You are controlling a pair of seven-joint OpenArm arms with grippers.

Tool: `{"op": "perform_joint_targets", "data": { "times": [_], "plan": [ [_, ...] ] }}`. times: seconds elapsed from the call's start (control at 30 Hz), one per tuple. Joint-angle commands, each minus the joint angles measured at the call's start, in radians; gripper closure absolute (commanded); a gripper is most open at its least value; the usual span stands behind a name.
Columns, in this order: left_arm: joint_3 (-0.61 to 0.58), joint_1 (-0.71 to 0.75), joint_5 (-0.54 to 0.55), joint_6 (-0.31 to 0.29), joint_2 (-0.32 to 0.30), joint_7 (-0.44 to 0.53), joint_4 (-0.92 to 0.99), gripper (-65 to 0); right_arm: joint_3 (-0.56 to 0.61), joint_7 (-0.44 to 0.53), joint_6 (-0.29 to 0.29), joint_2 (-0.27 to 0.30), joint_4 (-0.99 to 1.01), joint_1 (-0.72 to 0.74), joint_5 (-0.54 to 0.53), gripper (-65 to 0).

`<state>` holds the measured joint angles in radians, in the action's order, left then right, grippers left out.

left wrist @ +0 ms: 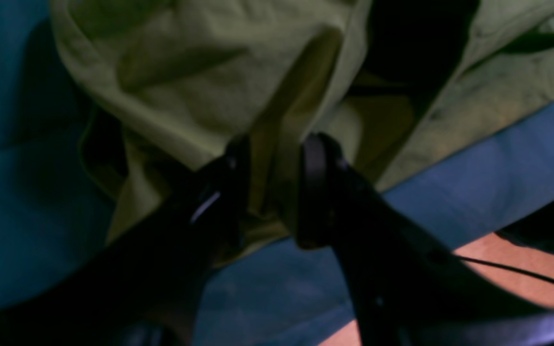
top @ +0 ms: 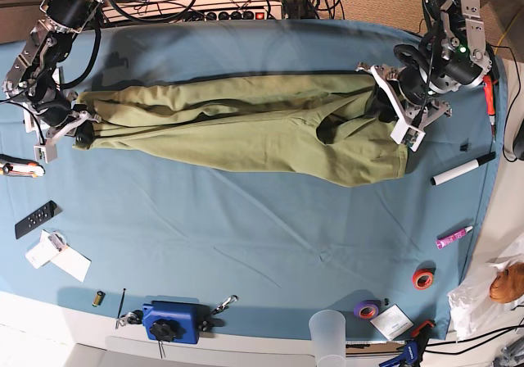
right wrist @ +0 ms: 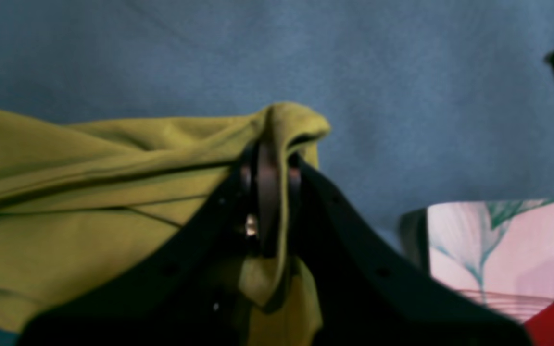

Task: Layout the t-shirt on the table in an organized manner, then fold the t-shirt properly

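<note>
The worktop [top: 246,219] lies open in front of the shirt [top: 246,129]. Along its near edge stand a blue clamp [top: 170,321], cup [top: 327,334] and tape rolls [top: 423,278]; a marker [top: 463,169] lies beside the left arm.

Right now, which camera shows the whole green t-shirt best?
The base view: the t-shirt lies stretched across the table, end to end. Each wrist view shows only a bunched corner between black fingers, one per arm.

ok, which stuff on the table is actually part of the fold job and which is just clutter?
In the job: t-shirt, table, left gripper, right gripper.

Just lying about: white marker, pink marker, red tape roll, purple tape roll, plastic cup, blue clamp device, black remote.
</note>
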<state>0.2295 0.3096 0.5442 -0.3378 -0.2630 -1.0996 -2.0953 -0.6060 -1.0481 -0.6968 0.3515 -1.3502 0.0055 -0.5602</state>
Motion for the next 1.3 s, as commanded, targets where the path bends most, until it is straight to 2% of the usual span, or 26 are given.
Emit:
{"op": "perform_joint_targets", "data": {
  "times": [0.0,0.03,0.1,0.13,0.33,0.43,0.63,0.77,0.9,1.0,1.13,1.27],
  "plan": [
    [0.002,-0.005,0.025,-0.003,-0.006,0.014,-0.014,-17.5,-0.004,-0.012,-0.001,0.023,-0.016,0.011,-0.025,0.0],
    [0.002,-0.005,0.037,0.001,-0.006,0.015,-0.014,-17.5,-0.004,-0.032,-0.001,0.023,-0.016,0.011,-0.043,-0.3],
    [0.002,-0.006,0.062,0.014,-0.006,0.014,-0.021,-17.5,-0.004,-0.072,-0.001,0.023,-0.016,0.011,-0.079,-9.8],
    [0.002,-0.008,0.064,0.027,-0.006,0.007,-0.03,-17.5,-0.004,-0.087,-0.001,0.023,-0.016,0.011,-0.092,-12.5],
    [0.023,-0.007,0.062,0.027,-0.006,-0.015,-0.19,-17.5,-0.005,-0.165,-0.001,0.045,-0.016,0.011,-0.16,-13.0],
    [0.043,-0.005,0.06,0.026,-0.006,0.035,-0.261,-17.5,-0.005,-0.168,-0.001,0.056,-0.016,0.011,-0.166,-13.0],
    [0.043,-0.005,0.043,0.027,-0.005,0.114,-0.261,-17.4,-0.005,-0.183,-0.001,0.058,-0.016,0.011,-0.175,-13.0],
    [0.041,-0.037,0.042,0.058,0.008,0.167,-0.124,-17.4,-0.005,-0.184,-0.001,0.059,-0.017,0.011,-0.296,-13.0],
    [0.036,-0.11,0.082,0.047,0.048,0.195,0.064,-17.4,-0.024,-0.187,-0.001,0.058,-0.017,0.012,-0.394,-13.0],
    [0.003,-0.161,0.108,-0.018,0.073,0.187,0.189,-17.4,-0.067,-0.192,-0.001,0.058,-0.017,0.011,-0.401,-13.0],
    [-0.092,-0.191,0.095,-0.023,0.081,0.172,0.322,-17.4,-0.16,-0.201,-0.001,0.058,-0.017,0.011,-0.401,-13.0],
    [-0.149,-0.19,0.053,-0.023,0.083,0.138,0.354,-17.4,-0.274,-0.213,-0.001,0.059,-0.017,0.011,-0.401,-13.0]
  ]
}}
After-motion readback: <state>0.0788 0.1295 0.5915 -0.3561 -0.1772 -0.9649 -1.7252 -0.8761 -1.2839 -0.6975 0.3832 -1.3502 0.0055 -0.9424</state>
